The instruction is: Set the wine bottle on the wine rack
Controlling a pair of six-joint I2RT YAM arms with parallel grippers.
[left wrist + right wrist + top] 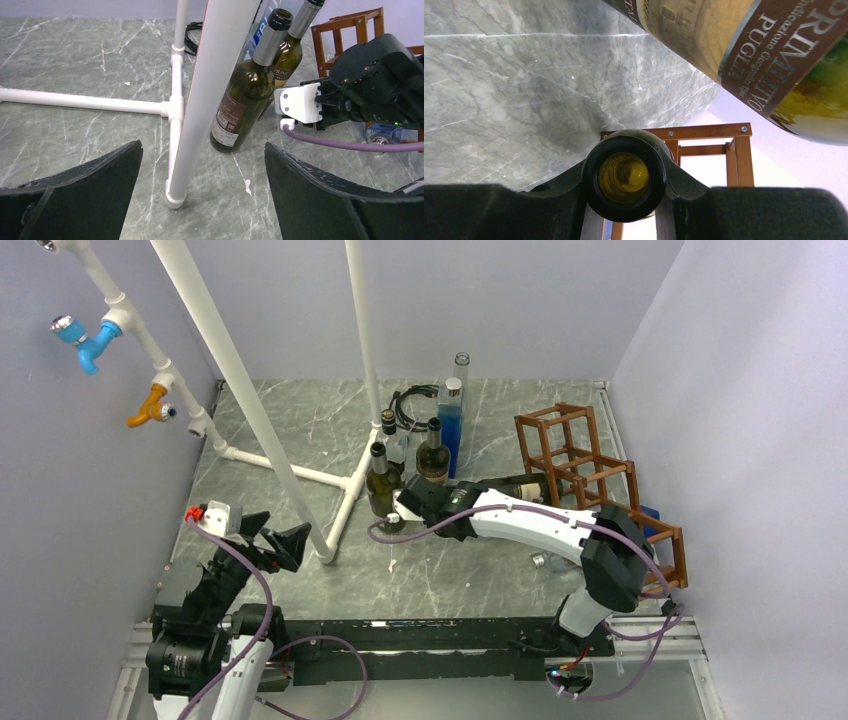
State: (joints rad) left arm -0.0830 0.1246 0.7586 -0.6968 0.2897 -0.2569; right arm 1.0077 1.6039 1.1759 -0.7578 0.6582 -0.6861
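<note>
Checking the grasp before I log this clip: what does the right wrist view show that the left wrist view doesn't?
Only right wrist: the right gripper shut around the wine bottle at its open mouth. Only left wrist: the open left gripper and the white pipe frame. Both: the wine rack, the Primitivo-labelled bottle and the marble table.

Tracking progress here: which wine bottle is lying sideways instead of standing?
The dark bottle clamped by its neck in the right gripper, base toward the wine rack; the other wine bottles stand upright.
</note>
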